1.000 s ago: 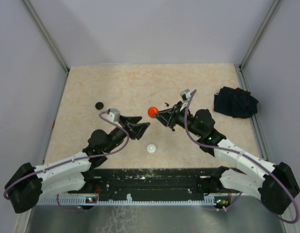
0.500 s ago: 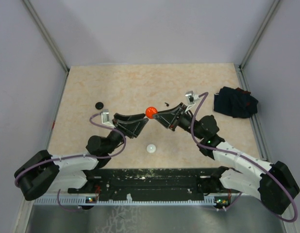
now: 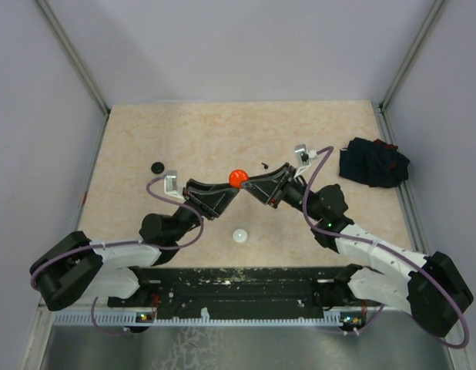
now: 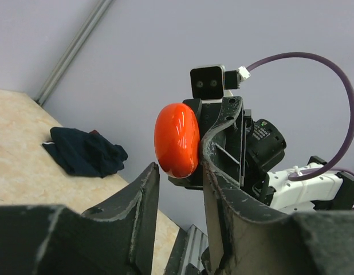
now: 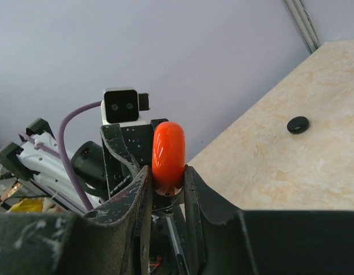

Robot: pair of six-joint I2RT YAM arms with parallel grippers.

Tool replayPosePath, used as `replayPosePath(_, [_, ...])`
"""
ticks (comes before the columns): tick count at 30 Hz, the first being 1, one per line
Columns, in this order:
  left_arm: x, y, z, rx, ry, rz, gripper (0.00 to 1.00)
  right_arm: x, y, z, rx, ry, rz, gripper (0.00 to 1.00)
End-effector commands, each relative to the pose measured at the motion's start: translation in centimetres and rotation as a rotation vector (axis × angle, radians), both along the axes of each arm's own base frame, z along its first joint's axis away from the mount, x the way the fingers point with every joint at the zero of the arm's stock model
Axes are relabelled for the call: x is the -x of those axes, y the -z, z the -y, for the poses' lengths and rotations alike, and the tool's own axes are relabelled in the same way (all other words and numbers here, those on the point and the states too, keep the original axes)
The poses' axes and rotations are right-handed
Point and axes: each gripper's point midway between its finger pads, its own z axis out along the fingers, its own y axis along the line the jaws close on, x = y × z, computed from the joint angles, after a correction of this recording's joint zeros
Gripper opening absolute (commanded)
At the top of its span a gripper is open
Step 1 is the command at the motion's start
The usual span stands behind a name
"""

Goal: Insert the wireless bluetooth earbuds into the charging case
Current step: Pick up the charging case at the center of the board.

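My right gripper [image 5: 165, 171] is squeezed tight on the red round case [image 5: 168, 150] and holds it up off the table [image 3: 184, 131]. My left gripper [image 4: 180, 160] has a finger on each side of the same case, but I cannot tell if it is pinching it. From the case, a tiny black earbud [image 3: 265, 163] lies at 2 o'clock and the white case [image 3: 239, 236] at 6 o'clock.

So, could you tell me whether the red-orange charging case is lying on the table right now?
No, the red-orange charging case is clamped between the right gripper's fingers, raised above the table.
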Motion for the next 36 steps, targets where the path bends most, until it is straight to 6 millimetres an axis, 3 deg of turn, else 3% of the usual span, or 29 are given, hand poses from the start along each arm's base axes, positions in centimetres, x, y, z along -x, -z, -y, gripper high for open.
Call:
replayPosePath(1, [1.5, -4.0, -0.9, 0.139, 0.045, 0.1, 0.4, 0.8, -1.6, -0.2, -0.048, -0.028, 0.059, 0.0])
replayPosePath(6, [1.6, -4.4, -1.1, 0.178, 0.056, 0.106, 0.32, 0.9, -1.0, -0.6, -0.035, -0.043, 0.061, 0.0])
replayPosePath(11, [1.7, -4.6, -1.6, 0.203, 0.049, 0.105, 0.3, 1.0, 0.0, -0.5, -0.015, -0.036, 0.064, 0.0])
replayPosePath(20, [2.0, -4.7, -2.3, 0.213, 0.034, 0.111, 0.48, 0.9, -0.2, 0.0, -0.023, -0.006, 0.061, 0.0])
replayPosePath(36, [2.4, -5.8, -3.1, 0.25, 0.033, 0.12, 0.42, 1.2, 0.6, 0.0, -0.014, -0.018, 0.056, 0.0])
